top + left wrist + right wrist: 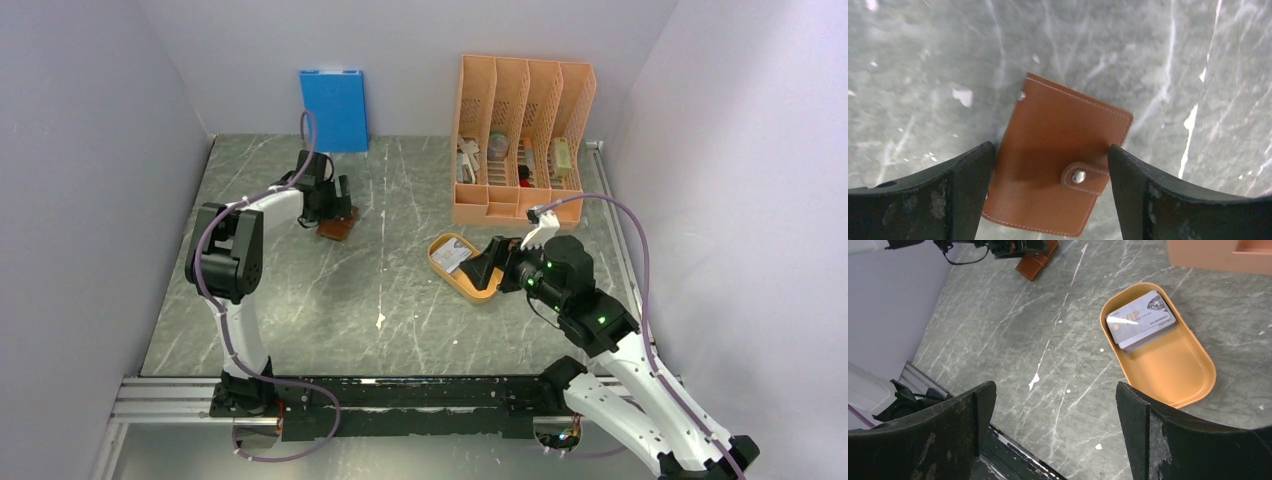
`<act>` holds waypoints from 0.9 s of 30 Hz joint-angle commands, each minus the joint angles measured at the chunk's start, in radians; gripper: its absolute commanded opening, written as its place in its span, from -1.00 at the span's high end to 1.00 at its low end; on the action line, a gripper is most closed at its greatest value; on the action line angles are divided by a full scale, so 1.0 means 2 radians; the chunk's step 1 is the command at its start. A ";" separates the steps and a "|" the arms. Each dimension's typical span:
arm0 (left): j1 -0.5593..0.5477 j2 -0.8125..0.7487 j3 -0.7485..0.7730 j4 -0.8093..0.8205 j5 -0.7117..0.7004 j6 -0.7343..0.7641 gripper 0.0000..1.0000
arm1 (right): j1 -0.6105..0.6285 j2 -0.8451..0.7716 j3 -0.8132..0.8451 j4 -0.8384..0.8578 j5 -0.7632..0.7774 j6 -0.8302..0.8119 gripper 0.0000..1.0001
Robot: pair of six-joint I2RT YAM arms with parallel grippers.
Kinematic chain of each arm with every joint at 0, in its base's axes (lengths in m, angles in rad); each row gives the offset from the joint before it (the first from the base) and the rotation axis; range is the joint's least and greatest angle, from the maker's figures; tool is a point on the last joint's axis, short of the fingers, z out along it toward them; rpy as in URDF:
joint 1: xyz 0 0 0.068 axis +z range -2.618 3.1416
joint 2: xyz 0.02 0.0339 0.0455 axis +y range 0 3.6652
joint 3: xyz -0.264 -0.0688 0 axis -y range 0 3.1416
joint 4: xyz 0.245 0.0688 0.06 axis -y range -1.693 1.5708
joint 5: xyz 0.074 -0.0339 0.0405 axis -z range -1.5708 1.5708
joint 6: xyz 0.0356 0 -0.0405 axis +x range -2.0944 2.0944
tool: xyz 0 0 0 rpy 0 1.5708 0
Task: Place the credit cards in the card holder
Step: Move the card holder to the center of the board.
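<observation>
On the left of the grey veined worktop [300, 320], the left arm reached out to about 10 o'clock from the worktop's middle. Its left hand [333, 203] hung low over the card holder [337, 228]. In the left wrist view the brown leather card holder [1058, 130] lay flat and skewed, folded over with its tab snapped shut, the round stud sitting toward 5 o'clock on its face. The left hand [1048, 150] had its fingers spread apart, one on each long side of the holder and close to its edges. Whether either finger touched the leather could not be told.

At about 11 o'clock a blue box [335, 108] stood upright against the back wall.

Right of centre, at roughly 4 o'clock, lay an orange oval tray [482, 292]. The credit cards [452, 255] sat stacked in its far-left end. From the right wrist view the top card [1140, 320] was grey with "VIP" lettering, the stack filling the 11 o'clock end of the tray [1173, 370].

The right hand [487, 270] hovered at the tray's near-right end, its fingers wide apart and holding nothing [1055, 390]. At 1 o'clock stood a tall orange file rack [520, 140].
</observation>
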 commanded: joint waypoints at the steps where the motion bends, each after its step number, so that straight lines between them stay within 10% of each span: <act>1: -0.027 -0.028 -0.042 -0.025 -0.021 -0.002 -0.70 | 0.000 -0.006 0.020 -0.005 0.012 -0.008 -0.86; 15: -0.169 -0.231 -0.299 0.003 -0.063 -0.156 -0.06 | 0.000 -0.040 -0.004 -0.021 0.016 0.009 -0.84; 22: -0.263 -0.393 -0.439 0.033 -0.069 -0.342 -0.15 | 0.001 -0.025 -0.024 -0.015 -0.017 0.029 -0.78; 27: -0.270 -0.469 -0.409 -0.029 -0.094 -0.334 -0.56 | 0.006 0.015 -0.017 -0.005 -0.040 0.032 -0.66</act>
